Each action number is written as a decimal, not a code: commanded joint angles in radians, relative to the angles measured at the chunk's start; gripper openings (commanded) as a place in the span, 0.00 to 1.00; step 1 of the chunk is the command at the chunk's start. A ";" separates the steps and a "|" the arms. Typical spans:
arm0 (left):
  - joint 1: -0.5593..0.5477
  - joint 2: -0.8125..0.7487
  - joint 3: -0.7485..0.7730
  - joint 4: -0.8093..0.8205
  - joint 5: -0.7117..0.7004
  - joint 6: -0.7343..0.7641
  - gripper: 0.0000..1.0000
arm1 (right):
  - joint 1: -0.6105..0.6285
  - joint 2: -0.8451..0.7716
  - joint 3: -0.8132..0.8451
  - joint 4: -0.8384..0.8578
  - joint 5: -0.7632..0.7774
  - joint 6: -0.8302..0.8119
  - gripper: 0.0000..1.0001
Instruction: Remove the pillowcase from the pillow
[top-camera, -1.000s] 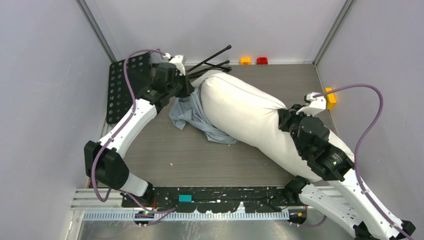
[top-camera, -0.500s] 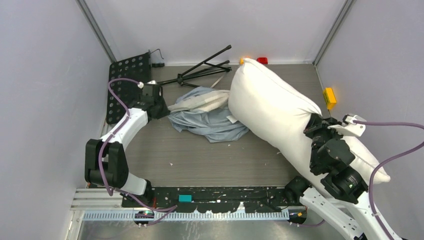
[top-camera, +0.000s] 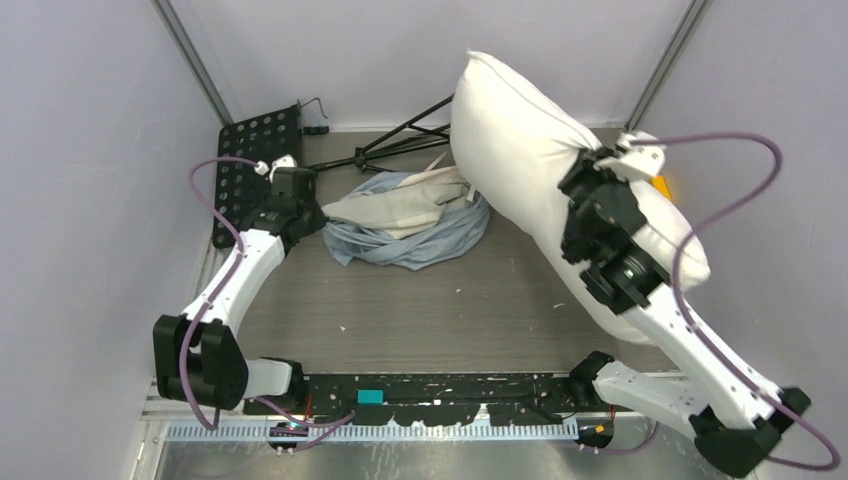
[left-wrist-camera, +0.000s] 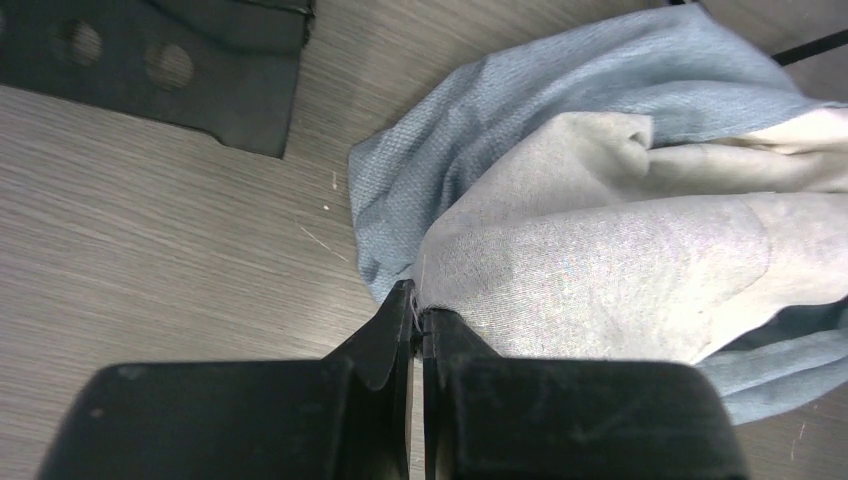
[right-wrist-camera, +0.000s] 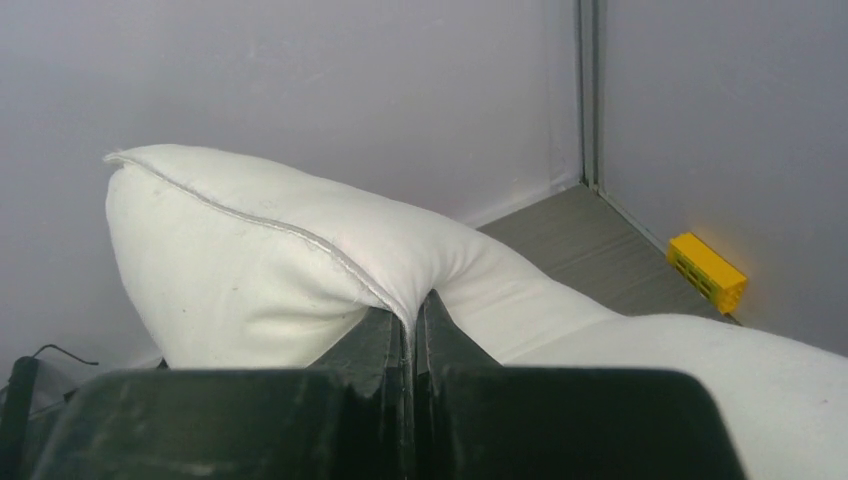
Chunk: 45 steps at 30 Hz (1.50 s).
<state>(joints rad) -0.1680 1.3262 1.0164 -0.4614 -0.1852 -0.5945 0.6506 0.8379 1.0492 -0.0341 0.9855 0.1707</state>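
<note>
The plain white pillow (top-camera: 520, 150) hangs bare in the air at the right, tilted, its top corner near the back wall. My right gripper (top-camera: 582, 185) is shut on a pinch of its seam, also seen in the right wrist view (right-wrist-camera: 412, 305) against the pillow (right-wrist-camera: 250, 260). The pillowcase (top-camera: 410, 225) lies empty and crumpled on the table, blue-grey with cream folds on top, apart from the pillow. My left gripper (top-camera: 318, 220) is shut on its left edge, shown in the left wrist view (left-wrist-camera: 418, 312) pinching the cream and blue cloth (left-wrist-camera: 600, 260).
A black folded tripod (top-camera: 400, 135) lies behind the pillowcase. A black perforated plate (top-camera: 250, 160) lies at the back left. A yellow block (right-wrist-camera: 708, 268) sits by the right wall. A black rail (top-camera: 420, 390) runs along the near edge.
The right arm lifted the pillow up and back, off the table. The pillowcase came fully off and slumped into a heap. The left gripper pulled it slightly left.
</note>
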 joint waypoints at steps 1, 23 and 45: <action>0.011 -0.084 0.060 -0.031 -0.102 0.037 0.00 | -0.058 0.187 0.152 0.438 -0.018 -0.142 0.00; 0.048 -0.009 0.462 -0.092 0.245 0.203 1.00 | -0.254 0.490 0.543 -0.367 -1.063 0.174 0.87; 0.047 -0.455 -0.544 0.625 -0.068 0.246 1.00 | -0.440 0.147 -0.520 0.189 -0.406 0.074 0.94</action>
<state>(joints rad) -0.1249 0.8585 0.5636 -0.1326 -0.2211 -0.3424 0.2089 0.9939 0.6876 -0.1467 0.5335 0.2974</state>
